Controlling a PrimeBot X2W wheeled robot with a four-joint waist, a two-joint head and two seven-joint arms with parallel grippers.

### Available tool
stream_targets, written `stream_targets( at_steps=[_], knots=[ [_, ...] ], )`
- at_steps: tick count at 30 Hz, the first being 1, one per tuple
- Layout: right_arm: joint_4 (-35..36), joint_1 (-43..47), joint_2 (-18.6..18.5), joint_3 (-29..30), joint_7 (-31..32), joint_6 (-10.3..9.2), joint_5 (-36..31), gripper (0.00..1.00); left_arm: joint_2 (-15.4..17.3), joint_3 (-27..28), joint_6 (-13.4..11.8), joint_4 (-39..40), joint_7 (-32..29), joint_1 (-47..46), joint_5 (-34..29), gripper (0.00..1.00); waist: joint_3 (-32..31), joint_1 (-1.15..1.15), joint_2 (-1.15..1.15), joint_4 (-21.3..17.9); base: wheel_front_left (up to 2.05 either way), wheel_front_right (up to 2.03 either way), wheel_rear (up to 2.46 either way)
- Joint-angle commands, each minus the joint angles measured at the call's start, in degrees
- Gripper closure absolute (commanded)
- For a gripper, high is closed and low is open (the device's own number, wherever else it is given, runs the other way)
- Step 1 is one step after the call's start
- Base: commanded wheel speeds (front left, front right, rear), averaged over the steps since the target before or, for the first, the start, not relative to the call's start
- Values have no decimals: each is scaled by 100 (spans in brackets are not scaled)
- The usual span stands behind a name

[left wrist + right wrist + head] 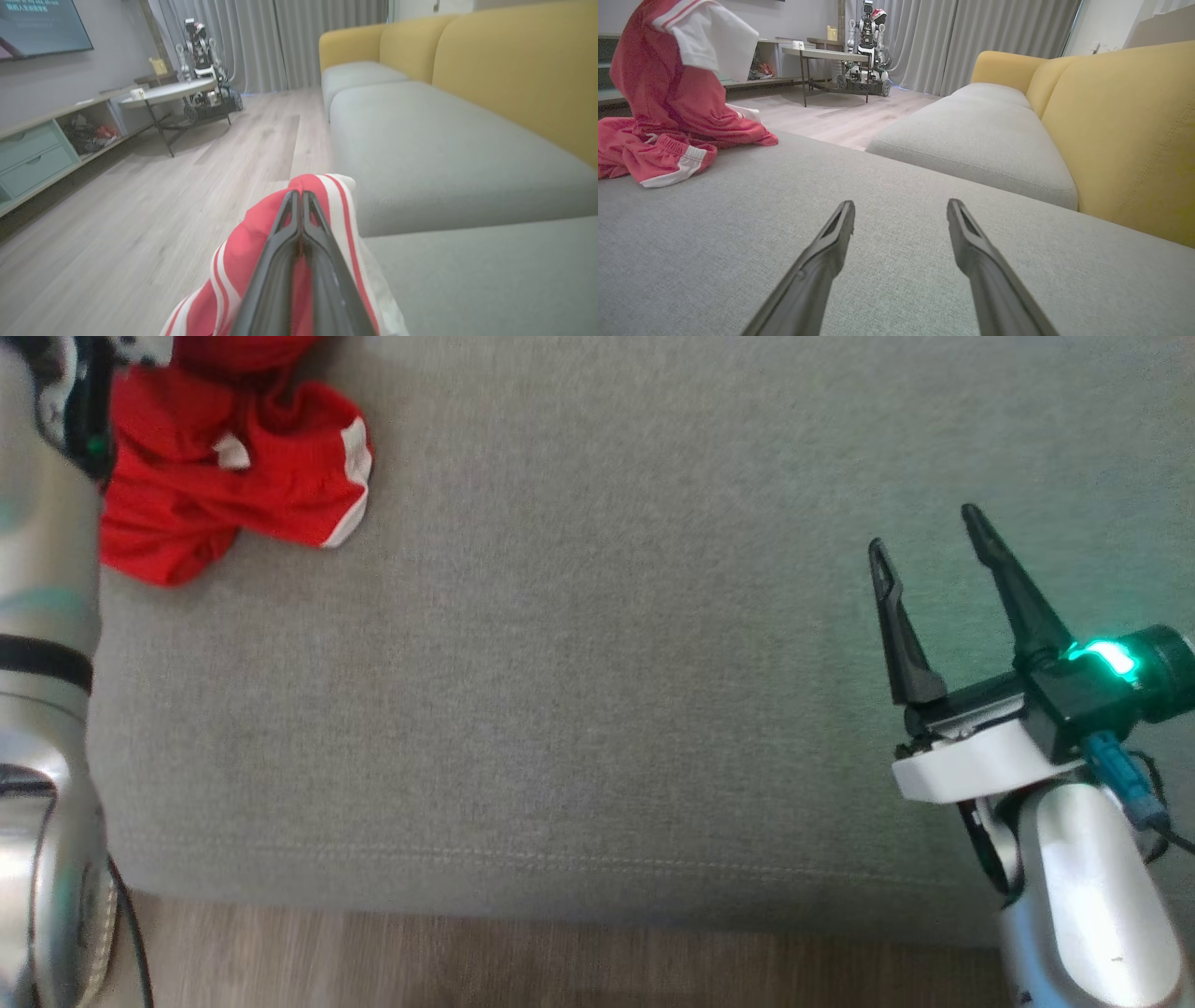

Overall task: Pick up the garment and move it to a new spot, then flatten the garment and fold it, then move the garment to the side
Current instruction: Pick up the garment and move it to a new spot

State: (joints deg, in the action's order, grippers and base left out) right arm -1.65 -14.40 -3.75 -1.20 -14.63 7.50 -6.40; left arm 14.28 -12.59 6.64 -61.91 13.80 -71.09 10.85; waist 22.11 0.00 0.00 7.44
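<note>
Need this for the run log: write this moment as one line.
stage: pick-up | left gripper: shut on garment | right gripper: open over sofa seat | garment: one part raised, rest on seat

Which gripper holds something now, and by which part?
The left gripper is shut on the red garment, at its white-striped trim. The right gripper is open and holds nothing.

The garment (pixel 233 476) is seen to be red, trimmed with white bands at its hems and white stripes along one side. The sofa seat (pixel 597 663) is covered in a plain grey weave, while the backrest (pixel 1125 140) is mustard yellow. The floor (pixel 140 210) is patterned in pale wood grain. The curtains (pixel 971 37) are grey and the drawers (pixel 32 158) pale green. The right hand (pixel 924 529) is coloured black above a white base (pixel 971 767), beside which a green light (pixel 1106 658) is lit.
</note>
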Motion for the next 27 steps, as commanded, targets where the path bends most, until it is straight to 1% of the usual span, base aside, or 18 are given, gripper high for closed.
stream_targets(
  at_steps=[1, 5, 7, 12, 15, 19, 23, 27],
  knots=[
    [140, 127, 82, -184, -37, -1, 85, 0, 205, 3, 38, 390, 81, -281, 67, 100, -363, 0, 0, -180, 0, 0, 0],
    [110, 193, 85, -276, -37, -1, 330, 0, 38, -147, 75, 955, 100, -212, 293, 100, -706, 0, 0, -443, 0, 0, 0],
    [114, 212, 86, -309, -37, -1, 421, 0, -27, -341, 80, 1298, 90, -148, 446, 100, -845, 0, 0, -630, 0, 0, 0],
    [198, 247, 86, -354, -37, -1, 635, 0, -65, -892, 83, 2266, -128, 85, 913, 100, -1079, 0, 0, -1241, 0, 0, 0],
    [286, 242, 87, -291, -37, -1, 757, 0, -156, -1167, 83, 2804, -354, 237, 1197, 100, -1104, 0, 0, -1631, 0, 0, 0],
    [362, 234, 87, -191, -37, -1, 921, 0, -360, -1347, 84, 3367, -619, 348, 1600, 100, -1085, 0, 0, -2119, 0, 0, 0],
    [390, 247, 87, -138, -37, -1, 1057, 0, -573, -1447, 84, 3729, -852, 400, 1940, 100, -1019, 0, 0, -2464, 0, 0, 0],
    [424, 209, 87, -115, -37, -1, 1190, 0, -594, -1632, 63, 3848, -939, 592, 1893, 100, -878, 0, 0, -2685, 0, 0, 0]
  ],
)
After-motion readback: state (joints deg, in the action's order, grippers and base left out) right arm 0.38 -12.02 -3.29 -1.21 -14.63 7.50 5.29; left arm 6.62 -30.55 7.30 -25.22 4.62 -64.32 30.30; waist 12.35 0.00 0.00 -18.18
